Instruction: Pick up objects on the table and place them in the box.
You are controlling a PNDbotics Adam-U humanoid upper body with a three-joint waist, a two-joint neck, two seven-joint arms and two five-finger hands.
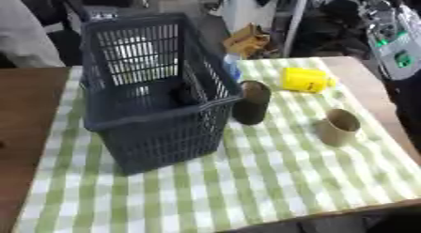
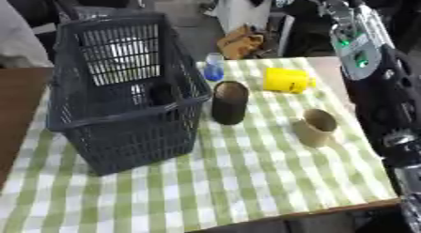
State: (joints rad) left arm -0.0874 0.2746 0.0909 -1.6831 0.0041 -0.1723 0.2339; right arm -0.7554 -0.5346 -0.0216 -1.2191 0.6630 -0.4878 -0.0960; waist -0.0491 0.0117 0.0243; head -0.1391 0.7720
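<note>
Both head eyes look down, sharing the basket (image 1: pixel 152 93) and table (image 1: pixel 271 180).

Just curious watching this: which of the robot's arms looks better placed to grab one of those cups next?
Probably the right. The tan cup, dark cup and yellow container all lie right of the basket, and only the right arm shows, on that side.

A lab or workshop: a checked cloth (image 1: pixel 271 180) covers a wooden table (image 1: pixel 25 114), with equipment and clutter (image 1: pixel 246 39) crowding the frame's top.

basket (image 1: pixel 156 128) blocks left, cloth (image 1: pixel 271 180) open front
</note>
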